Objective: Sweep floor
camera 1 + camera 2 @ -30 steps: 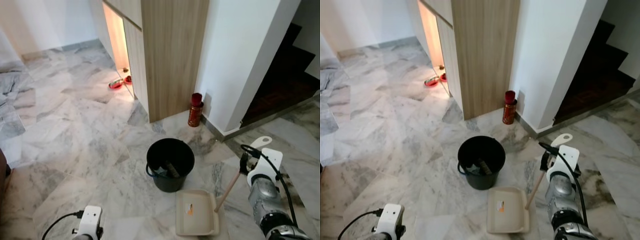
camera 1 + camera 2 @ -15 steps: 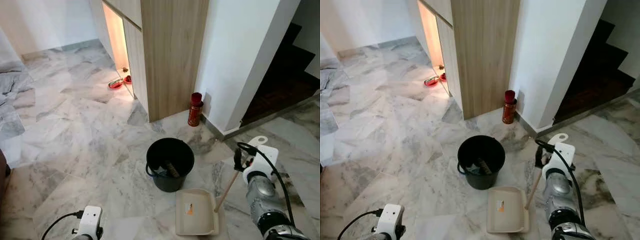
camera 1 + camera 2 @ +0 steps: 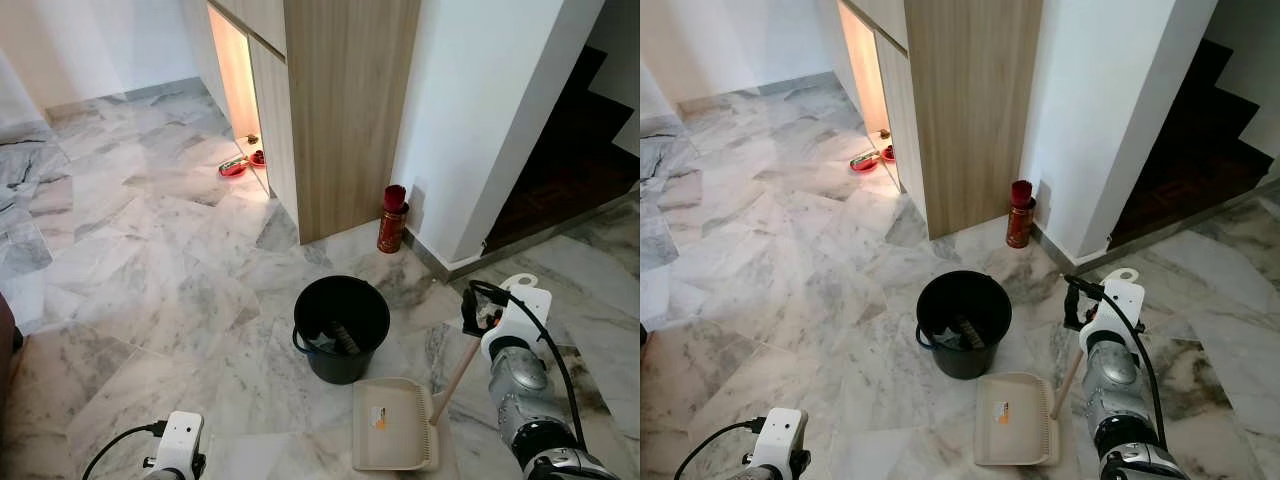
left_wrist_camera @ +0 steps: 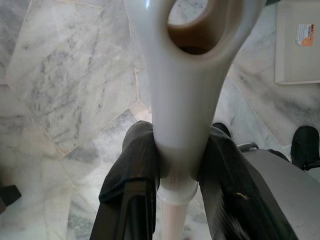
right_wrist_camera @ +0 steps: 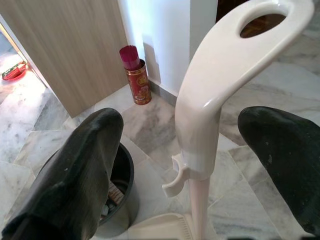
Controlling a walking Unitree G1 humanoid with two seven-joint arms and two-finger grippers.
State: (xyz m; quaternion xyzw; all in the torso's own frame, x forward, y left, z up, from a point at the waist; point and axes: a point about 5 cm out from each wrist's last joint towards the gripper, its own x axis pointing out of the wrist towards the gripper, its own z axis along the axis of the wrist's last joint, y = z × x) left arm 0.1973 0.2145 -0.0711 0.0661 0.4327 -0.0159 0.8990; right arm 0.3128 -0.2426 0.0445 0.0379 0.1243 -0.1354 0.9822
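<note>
A beige dustpan [image 3: 393, 437] lies on the marble floor just in front of a black bucket [image 3: 341, 327]. Its wooden stick rises to a white looped handle [image 5: 215, 85]. My right gripper [image 5: 180, 120] is open, one black finger on each side of that handle and neither touching it; in the left eye view this gripper [image 3: 473, 313] sits at the stick's top. My left gripper [image 4: 177, 150] is shut on another white looped handle [image 4: 187, 75], low at my left side. The bucket holds some dark debris.
A wooden cabinet [image 3: 340, 110] and a white wall corner [image 3: 480, 120] stand behind the bucket, with a red canister [image 3: 392, 218] at their foot. Red bowls [image 3: 233, 167] lie by the lit cabinet gap. Dark stairs [image 3: 580, 140] go up at the right. Open marble floor spreads to the left.
My right gripper has shifted a little left and forward along the dustpan's handle. The dustpan, bucket and left arm stay where they were.
</note>
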